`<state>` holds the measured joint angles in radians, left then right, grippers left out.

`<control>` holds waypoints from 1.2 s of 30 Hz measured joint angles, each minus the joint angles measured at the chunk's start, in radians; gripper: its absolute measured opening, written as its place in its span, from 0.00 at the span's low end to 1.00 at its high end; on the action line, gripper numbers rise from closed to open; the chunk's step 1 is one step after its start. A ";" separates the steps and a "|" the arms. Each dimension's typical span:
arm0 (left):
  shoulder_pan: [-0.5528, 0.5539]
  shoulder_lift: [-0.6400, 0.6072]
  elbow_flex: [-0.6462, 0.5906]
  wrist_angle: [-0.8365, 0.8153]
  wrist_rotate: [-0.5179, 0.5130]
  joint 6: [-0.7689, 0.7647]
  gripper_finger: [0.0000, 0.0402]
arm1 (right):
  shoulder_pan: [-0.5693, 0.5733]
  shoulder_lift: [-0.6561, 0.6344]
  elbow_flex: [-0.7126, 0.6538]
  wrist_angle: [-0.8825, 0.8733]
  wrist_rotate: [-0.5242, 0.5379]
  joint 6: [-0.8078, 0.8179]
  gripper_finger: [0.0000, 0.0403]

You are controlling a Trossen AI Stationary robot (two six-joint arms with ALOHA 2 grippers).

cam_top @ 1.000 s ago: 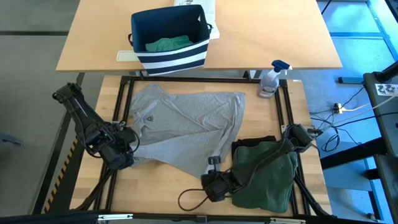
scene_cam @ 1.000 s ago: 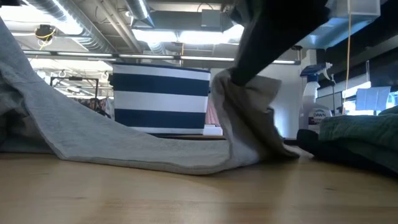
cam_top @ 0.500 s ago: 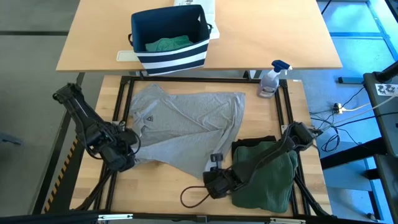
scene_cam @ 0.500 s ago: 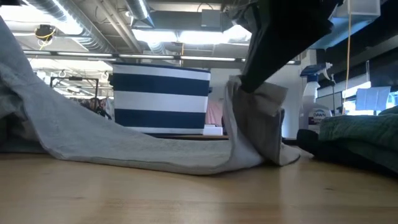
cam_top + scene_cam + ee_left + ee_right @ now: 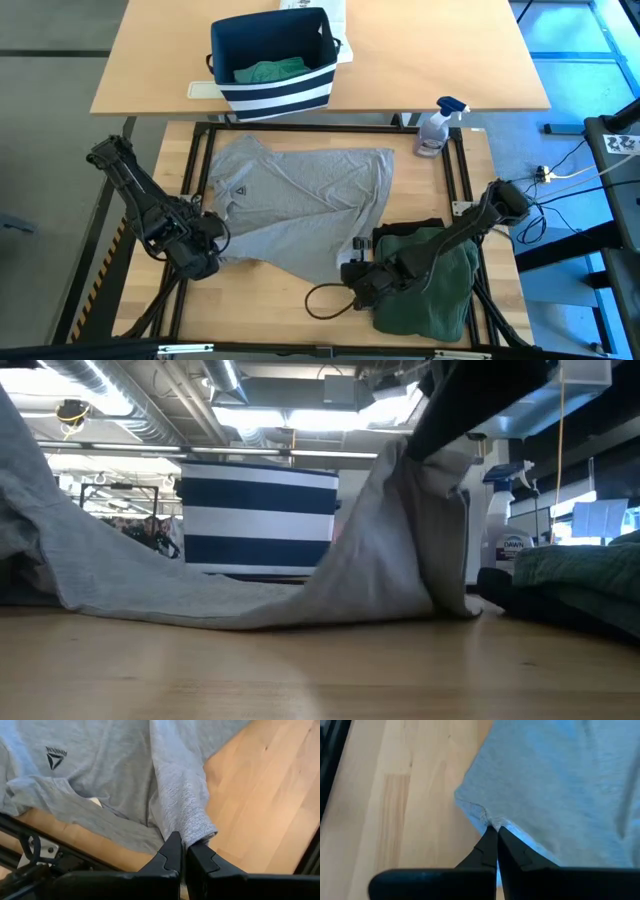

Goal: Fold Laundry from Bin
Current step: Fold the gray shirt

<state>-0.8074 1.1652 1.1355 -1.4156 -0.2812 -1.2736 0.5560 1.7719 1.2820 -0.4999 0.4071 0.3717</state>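
1. Shirt (image 5: pixel 300 195), grey, lies spread on the table (image 5: pixel 260 300) between both tools.
2. Left tool (image 5: pixel 181 851) is clamped on its sleeve.
3. Right tool (image 5: pixel 495 834) is clamped on its hem corner, lifting it.
4. Bin (image 5: pixel 270 62) stands well beyond them.

Left gripper (image 5: pixel 205 252) and right gripper (image 5: pixel 357 272) low, both pinched closed.

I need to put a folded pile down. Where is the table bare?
Bare wood: the near edge in front of the grey shirt, and the far right corner around the spray bottle. Crowded: the green pile near right, beside the right hand.
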 joint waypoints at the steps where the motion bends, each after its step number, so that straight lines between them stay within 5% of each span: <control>1: 0.000 0.000 0.000 0.001 -0.011 0.000 0.00 | 0.000 -0.015 -0.008 0.000 0.011 0.002 0.00; 11: -0.001 0.010 0.000 0.065 -0.045 0.001 0.00 | -0.009 -0.243 -0.147 -0.030 0.132 0.084 0.00; 21: -0.002 0.203 0.000 0.229 0.288 0.189 0.00 | 0.001 -0.332 -0.257 -0.029 0.166 0.173 0.00; 36: 0.124 0.109 0.037 0.183 -0.015 0.411 0.00 | -0.092 -0.667 -0.372 -0.075 0.361 0.113 0.00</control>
<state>-0.6835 1.2742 1.1721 -1.2324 -0.2959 -0.8630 0.4636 1.1048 0.9102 -0.5746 0.7681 0.4850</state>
